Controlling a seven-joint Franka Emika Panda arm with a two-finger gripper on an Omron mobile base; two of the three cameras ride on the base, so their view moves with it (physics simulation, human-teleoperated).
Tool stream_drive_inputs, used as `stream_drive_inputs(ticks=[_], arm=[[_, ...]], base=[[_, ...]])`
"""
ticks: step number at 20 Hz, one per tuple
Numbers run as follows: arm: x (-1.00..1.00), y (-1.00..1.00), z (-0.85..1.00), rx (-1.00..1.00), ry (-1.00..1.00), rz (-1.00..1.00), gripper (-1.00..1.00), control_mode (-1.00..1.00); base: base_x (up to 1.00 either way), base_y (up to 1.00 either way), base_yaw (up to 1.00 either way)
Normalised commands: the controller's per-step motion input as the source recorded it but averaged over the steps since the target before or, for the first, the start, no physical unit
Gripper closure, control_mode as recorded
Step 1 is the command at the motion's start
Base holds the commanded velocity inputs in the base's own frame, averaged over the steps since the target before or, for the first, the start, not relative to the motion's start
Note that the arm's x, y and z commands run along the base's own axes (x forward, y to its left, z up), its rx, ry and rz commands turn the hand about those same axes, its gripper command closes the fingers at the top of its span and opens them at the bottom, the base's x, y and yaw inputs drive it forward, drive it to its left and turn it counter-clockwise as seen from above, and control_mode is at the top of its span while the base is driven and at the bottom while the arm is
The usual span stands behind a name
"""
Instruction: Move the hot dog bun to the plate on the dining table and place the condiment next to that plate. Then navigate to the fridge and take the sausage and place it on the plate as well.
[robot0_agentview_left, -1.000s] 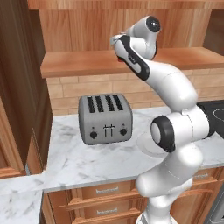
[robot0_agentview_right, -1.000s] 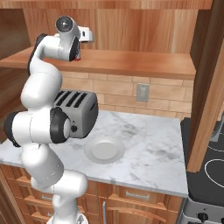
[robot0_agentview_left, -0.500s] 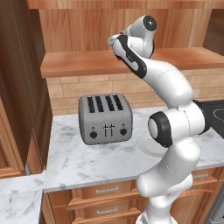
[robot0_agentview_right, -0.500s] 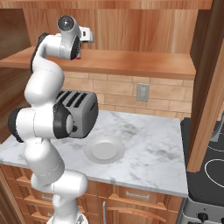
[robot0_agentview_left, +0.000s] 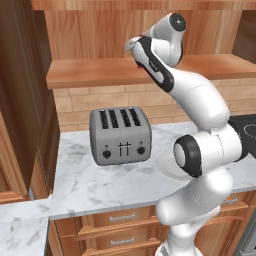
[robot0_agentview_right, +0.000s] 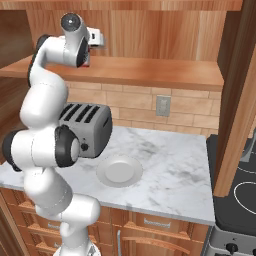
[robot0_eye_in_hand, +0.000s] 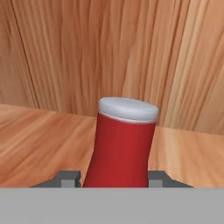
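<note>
1. Since the earlier frames, the arm has been swung slightly and the wrist raised a little at the shelf; toaster and plate are seen in unchanged places on the counter.
2. The two-finger gripper (robot0_eye_in_hand: 114, 180) is seen closed on the small red condiment bottle with a white cap (robot0_eye_in_hand: 122, 144); a dark fingertip (robot0_eye_in_hand: 69, 178) is pressed to each side of the bottle's lower body.
3. The bottle is held upright between the jaws, its white cap above the fingertips, on the long wooden shelf (robot0_eye_in_hand: 39, 140).
4. Directly ahead of the gripper, behind the bottle, a vertical-grained wooden back panel (robot0_eye_in_hand: 131, 52) is seen.
5. In the right base view the gripper (robot0_agentview_right: 96, 40) is found high at the shelf, at the end of the white arm.
6. Well below the gripper, a boxy grey metal four-slot toaster (robot0_agentview_left: 120, 136) is stood on the white grey-veined marble counter (robot0_agentview_right: 170, 170).
7. Just beside the toaster, also well below the gripper, a shallow round off-white plate (robot0_agentview_right: 119, 170) is laid flat on the counter.
8. A grey wall outlet (robot0_agentview_right: 162, 105) is set in the brick backsplash, below the shelf.
</note>
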Motion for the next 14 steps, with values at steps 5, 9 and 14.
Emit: stream_drive_inputs(ticks=[5, 9, 14], arm=[[-1.00, -0.20, 0.04, 0.03, -0.15, 0.00, 1.00, -1.00], [-1.00, -0.44, 0.21, 0.01, -0.10, 0.00, 1.00, -1.00], [-1.00, -0.44, 0.16, 0.00, 0.01, -0.01, 1.00, -1.00]], base=[[0.00, 0.00, 0.00], [0.00, 0.00, 0.00], [0.00, 0.00, 0.00]])
